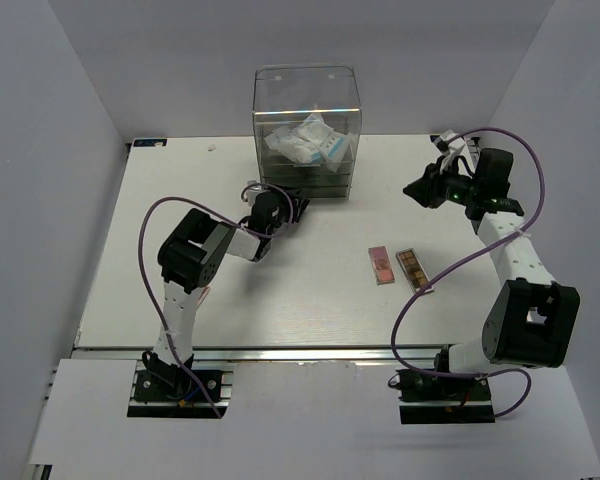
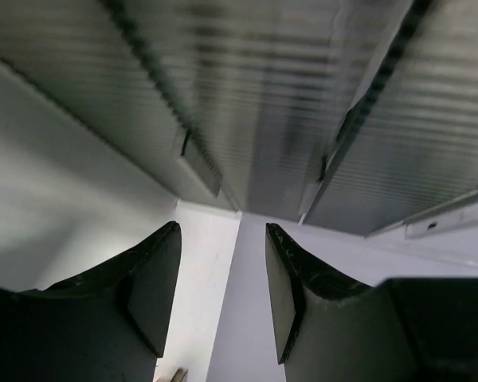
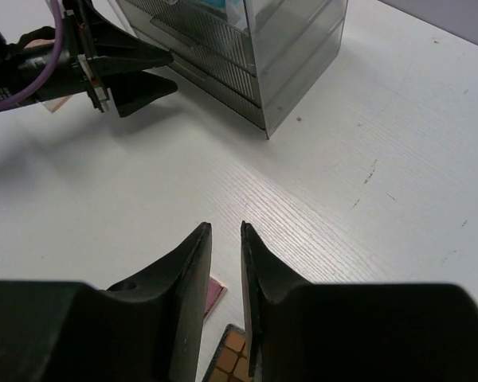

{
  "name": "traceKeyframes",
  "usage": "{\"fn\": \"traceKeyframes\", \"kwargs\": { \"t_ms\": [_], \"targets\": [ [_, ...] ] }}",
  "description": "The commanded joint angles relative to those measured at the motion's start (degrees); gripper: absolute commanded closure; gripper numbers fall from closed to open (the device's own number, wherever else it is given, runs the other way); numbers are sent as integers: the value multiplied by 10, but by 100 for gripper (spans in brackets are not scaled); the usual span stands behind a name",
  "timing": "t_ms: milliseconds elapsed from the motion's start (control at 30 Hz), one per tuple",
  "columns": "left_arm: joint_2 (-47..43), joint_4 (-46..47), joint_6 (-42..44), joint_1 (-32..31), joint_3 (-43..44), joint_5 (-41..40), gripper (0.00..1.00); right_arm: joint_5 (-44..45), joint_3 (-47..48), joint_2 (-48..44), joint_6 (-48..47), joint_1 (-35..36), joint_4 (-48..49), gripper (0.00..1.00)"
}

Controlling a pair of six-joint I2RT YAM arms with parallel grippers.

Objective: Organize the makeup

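White table point(image 1: 280, 300), pale grey walls point(image 1: 40, 150)

Top: overhead, whole table point(image 1: 180, 300); left wrist: close up facing drawer box point(image 2: 287, 103); right wrist: farther, shares box, left gripper point(image 3: 174, 68)

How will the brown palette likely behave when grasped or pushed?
The brown palette looks thin, flat and rigid, so probably stiff and unlikely to roll or tip. Lying flat on the smooth table, it may slide rather than lift when pinched. A sideways push could nudge the pink palette close beside it.
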Motion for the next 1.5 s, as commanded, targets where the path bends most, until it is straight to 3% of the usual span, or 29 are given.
{"fn": "traceKeyframes", "kwargs": {
  "t_ms": [0,233,433,667,1000,1300,1467],
  "targets": [
    [3,6,-23,0,35,-33,43,-27,3,-11,26,-6,27,73],
    [26,-37,-32,0,74,-63,47,-31,-2,-7,30,-9,28,72],
    [40,-55,-41,-1,85,-79,65,-39,0,-6,30,-12,24,72],
    [40,-63,-43,-1,79,-101,72,-44,-2,-6,32,-13,19,72],
    [36,-53,-34,-4,64,-96,94,-44,-15,-11,22,-14,4,72],
    [5,-16,-29,-21,12,-81,97,-41,-24,-13,4,-15,-19,73],
    [-39,12,-32,-35,-58,-74,97,-31,-23,-2,-35,-15,-78,65]
  ]
}}
